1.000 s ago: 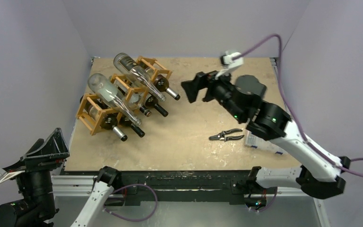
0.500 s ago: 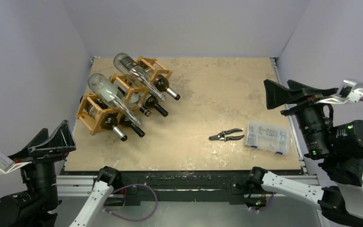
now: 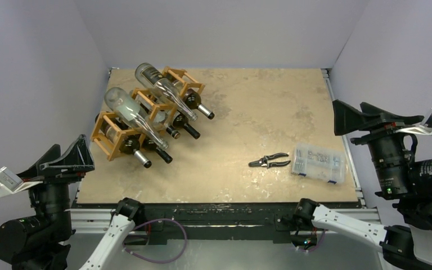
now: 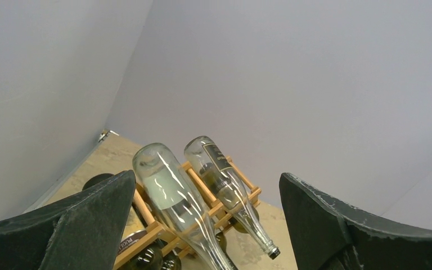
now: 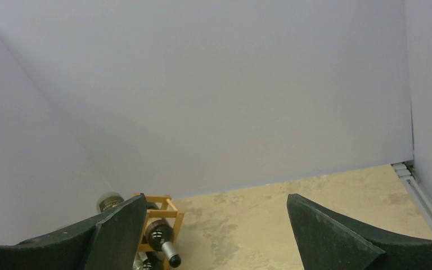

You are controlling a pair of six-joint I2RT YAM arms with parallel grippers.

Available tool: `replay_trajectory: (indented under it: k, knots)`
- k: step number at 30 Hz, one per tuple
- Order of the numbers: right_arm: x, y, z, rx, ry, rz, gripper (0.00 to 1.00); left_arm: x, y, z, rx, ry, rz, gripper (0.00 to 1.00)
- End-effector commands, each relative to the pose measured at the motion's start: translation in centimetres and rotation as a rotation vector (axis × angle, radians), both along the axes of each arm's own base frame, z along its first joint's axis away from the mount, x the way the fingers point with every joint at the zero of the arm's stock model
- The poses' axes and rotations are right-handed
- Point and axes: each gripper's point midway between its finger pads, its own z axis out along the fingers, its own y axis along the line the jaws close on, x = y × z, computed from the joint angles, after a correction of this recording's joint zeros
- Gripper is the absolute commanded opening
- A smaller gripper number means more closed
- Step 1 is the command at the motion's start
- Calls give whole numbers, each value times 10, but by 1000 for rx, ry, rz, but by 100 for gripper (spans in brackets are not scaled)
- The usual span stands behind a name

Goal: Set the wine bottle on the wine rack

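From above: wine rack (image 3: pixel 101 147) at 10 o'clock on the table (image 3: pixel 247 112), clear wine bottle (image 3: pixel 166 90) across its top; left gripper (image 3: pixel 67 157) at 8 o'clock, right gripper (image 3: pixel 365 121) at 3, both at the table's sides, fingers (image 3: pixel 80 154) apart and empty. Left wrist: spread fingers framing rack and bottle at 6 o'clock. Right wrist: parted fingers, rack at 7 o'clock
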Motion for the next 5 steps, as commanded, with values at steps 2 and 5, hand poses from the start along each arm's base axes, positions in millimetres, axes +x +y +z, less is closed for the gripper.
replay_trajectory:
  k: [2,5]
  knots:
    - [-3,-7,7,-16,-69,-18,99,2,-1,17,34,-37,-1,100]
    - [2,-7,2,-34,-56,-47,99,1,0,18,41,-41,3,100]
